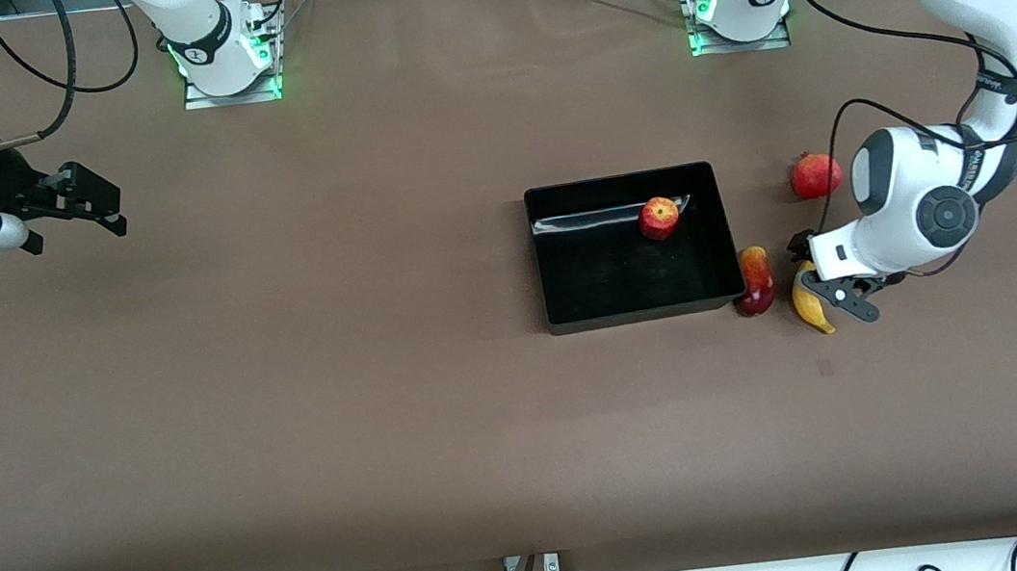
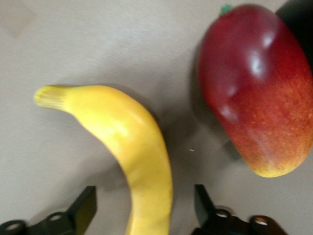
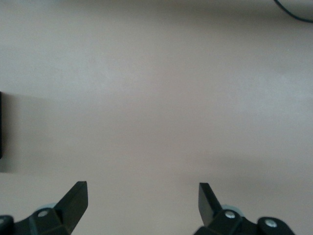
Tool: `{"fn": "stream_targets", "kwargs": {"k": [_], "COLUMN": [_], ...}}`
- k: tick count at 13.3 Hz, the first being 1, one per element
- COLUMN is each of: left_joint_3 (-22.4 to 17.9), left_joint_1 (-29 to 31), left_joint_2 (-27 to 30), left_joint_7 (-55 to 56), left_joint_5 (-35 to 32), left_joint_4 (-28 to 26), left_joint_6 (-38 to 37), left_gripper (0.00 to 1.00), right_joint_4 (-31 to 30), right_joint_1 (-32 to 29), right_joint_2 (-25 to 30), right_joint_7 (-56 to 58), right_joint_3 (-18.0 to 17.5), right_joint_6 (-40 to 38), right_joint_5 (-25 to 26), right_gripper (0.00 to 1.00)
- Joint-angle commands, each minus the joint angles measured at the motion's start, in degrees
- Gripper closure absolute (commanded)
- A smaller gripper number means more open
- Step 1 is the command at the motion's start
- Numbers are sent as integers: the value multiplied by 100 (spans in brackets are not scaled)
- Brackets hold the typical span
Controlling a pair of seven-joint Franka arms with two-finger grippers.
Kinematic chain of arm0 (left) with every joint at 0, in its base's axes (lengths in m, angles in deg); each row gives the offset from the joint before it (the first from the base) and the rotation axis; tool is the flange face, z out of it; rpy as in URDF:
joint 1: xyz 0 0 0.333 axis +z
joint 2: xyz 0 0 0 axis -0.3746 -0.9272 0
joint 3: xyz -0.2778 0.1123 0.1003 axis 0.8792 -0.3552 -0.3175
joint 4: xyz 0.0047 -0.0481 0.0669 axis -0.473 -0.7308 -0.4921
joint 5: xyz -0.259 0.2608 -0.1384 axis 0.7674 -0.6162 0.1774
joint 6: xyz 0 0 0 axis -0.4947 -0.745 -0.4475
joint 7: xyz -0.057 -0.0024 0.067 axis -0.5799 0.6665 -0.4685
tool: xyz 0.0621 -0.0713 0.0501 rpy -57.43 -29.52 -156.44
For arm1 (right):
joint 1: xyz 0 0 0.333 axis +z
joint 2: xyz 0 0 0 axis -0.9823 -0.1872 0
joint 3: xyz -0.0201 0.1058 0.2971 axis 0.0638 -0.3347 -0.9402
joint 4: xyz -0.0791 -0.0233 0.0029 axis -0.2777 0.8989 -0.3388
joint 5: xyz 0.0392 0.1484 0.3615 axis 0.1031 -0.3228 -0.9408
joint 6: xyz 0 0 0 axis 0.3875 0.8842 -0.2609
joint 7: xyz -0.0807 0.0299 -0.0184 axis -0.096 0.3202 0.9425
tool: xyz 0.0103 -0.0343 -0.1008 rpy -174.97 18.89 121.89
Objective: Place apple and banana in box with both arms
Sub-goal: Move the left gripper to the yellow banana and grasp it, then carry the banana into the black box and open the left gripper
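1. Two fruits of the task lie apart: the apple (image 1: 659, 217) sits inside the box (image 1: 544, 262), near the wall toward the robots' bases, while the banana (image 1: 809, 299) lies on the table (image 1: 337, 394) outside the box, toward the left arm's end.
2. Left gripper (image 1: 821, 284) is low at the banana. In the left wrist view its fingers (image 2: 83, 208) stand one on each side of the banana (image 2: 132, 147), with gaps on both sides, so they straddle it without pressing it.
3. Between box and banana lies a mango (image 1: 754, 280), red and yellow, just beside the box's wall. The left wrist view shows the mango (image 2: 257, 93) near the banana but not touching it.
4. One round red fruit (image 1: 815, 175) with a crown tip rests closer to the bases than the banana, well apart from it and outside the box.
5. Right gripper (image 1: 77, 207) waits up over bare table toward the right arm's end, far from the box. Its fingers (image 3: 73, 200) are spread wide and hold nothing.
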Motion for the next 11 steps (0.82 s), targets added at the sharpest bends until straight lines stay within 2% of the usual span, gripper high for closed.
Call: {"fn": "stream_targets", "kwargs": {"k": [1,2,3,5,8,10,11], "left_joint_3": [33,33,33,59,182,742,1119], "left_joint_1": [26,34,34,34,-53,-45,-36], "left_joint_2": [44,44,61,288,536,562,571], "left_joint_7": [-93,-93,-93,-14,458,1457,2194], "left_joint_5": [-120,-120,-120,-120,-32,-24,3], "left_joint_4": [-116,-116,-99,49,952,1603,1745], "left_joint_6": [82,73,47,-311,-1995,-3042,-3369], "left_gripper": [82,95,100,100,100,100,100], "right_joint_4": [29,29,29,29,29,29,29], "right_joint_1": [-89,-80,-62,-62,-62,-71,-71], "right_joint_2": [-45,-37,-36,-36,-45,-45,-45], "right_joint_7": [-23,-23,-32,-41,-32,-32,-32], "right_joint_3": [-121,-129,-138,-129,-129,-129,-129], "right_joint_6": [145,128,137,128,119,110,110], "right_joint_5": [91,91,100,100,91,91,91], "right_gripper": [0,0,0,0,0,0,0]}}
